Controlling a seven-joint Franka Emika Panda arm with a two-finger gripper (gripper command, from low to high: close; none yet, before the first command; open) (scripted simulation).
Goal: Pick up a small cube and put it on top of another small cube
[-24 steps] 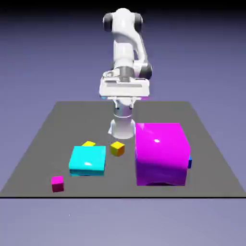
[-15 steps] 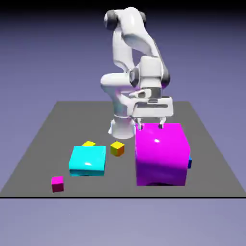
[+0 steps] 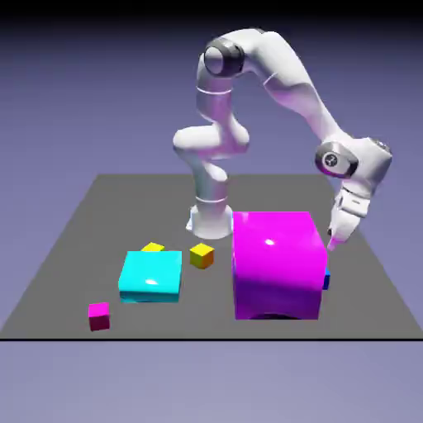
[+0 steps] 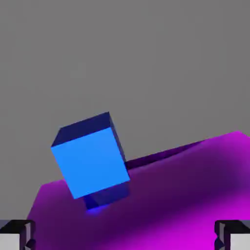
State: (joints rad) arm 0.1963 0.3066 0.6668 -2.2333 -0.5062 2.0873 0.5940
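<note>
Hovering near blue cube (image 4: 91, 162), hand (image 4: 125, 235) spread wide; magenta block (image 4: 190, 195) edges cube closely.

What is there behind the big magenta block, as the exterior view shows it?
A blue cube shows partly past the edge of the magenta block. Anything wholly behind the block stays hidden there.

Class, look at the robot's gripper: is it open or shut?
Open: in the hand view, the gripper's two fingertips stand wide apart, with neither touching the blue cube.
</note>
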